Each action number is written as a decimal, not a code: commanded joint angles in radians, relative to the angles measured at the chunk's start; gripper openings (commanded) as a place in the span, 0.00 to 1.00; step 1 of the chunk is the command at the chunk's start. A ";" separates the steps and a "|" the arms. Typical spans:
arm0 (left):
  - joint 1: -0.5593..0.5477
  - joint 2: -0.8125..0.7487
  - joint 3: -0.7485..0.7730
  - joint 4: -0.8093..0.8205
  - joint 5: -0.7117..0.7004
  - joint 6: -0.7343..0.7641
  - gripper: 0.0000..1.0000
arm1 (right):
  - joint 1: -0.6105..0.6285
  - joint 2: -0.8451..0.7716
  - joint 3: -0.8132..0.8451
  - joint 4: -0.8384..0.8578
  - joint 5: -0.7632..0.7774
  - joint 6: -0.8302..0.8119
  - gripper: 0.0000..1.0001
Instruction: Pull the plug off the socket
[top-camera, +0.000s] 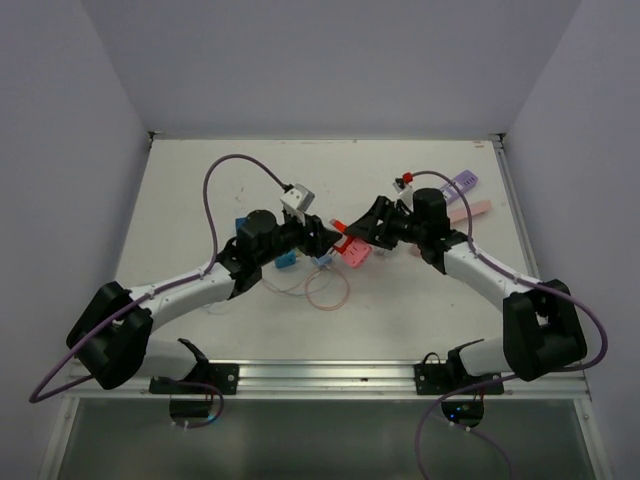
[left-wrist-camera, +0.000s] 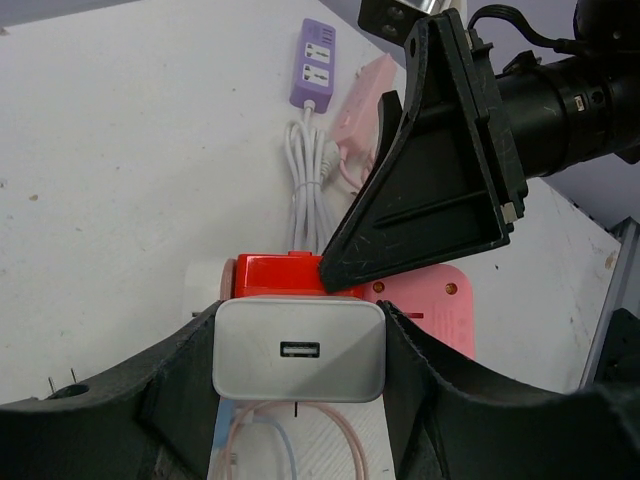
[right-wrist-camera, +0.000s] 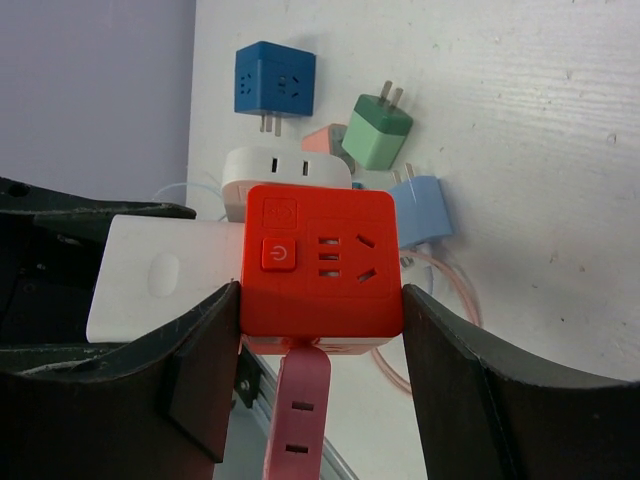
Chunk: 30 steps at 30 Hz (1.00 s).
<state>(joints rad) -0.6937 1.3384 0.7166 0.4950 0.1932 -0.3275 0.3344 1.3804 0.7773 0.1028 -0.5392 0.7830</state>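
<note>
A white USB charger plug (left-wrist-camera: 298, 350) sits flush against one side of a red cube socket (right-wrist-camera: 320, 265); I see no gap between them. My left gripper (left-wrist-camera: 300, 340) is shut on the white plug, one finger on each side. My right gripper (right-wrist-camera: 320, 300) is shut on the red socket, its fingers (right-wrist-camera: 470, 380) pressing both sides. In the top view the two grippers meet above the table's middle, left (top-camera: 318, 240) and right (top-camera: 365, 232), with the red socket (top-camera: 343, 241) between them. The plug also shows in the right wrist view (right-wrist-camera: 165, 275).
A pink adapter shows by the red socket. Below lie a blue cube adapter (right-wrist-camera: 275, 80), a green plug (right-wrist-camera: 378, 130), a light-blue plug (right-wrist-camera: 420, 210), a white adapter (right-wrist-camera: 285, 170) and a pink cable loop (top-camera: 327, 290). A purple strip (left-wrist-camera: 314, 62) lies at the back right.
</note>
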 joint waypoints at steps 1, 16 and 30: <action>0.037 -0.120 0.023 0.241 -0.109 -0.015 0.00 | -0.040 0.054 -0.079 -0.108 0.179 -0.085 0.00; 0.079 -0.180 0.095 0.105 -0.112 -0.006 0.00 | -0.064 0.172 -0.095 -0.038 0.193 -0.100 0.00; 0.218 -0.119 0.087 -0.232 -0.276 -0.125 0.00 | -0.064 0.171 -0.030 -0.034 0.101 -0.157 0.00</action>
<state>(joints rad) -0.5316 1.1961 0.8043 0.3672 0.0013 -0.3901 0.2680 1.5448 0.7185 0.1333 -0.4641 0.7017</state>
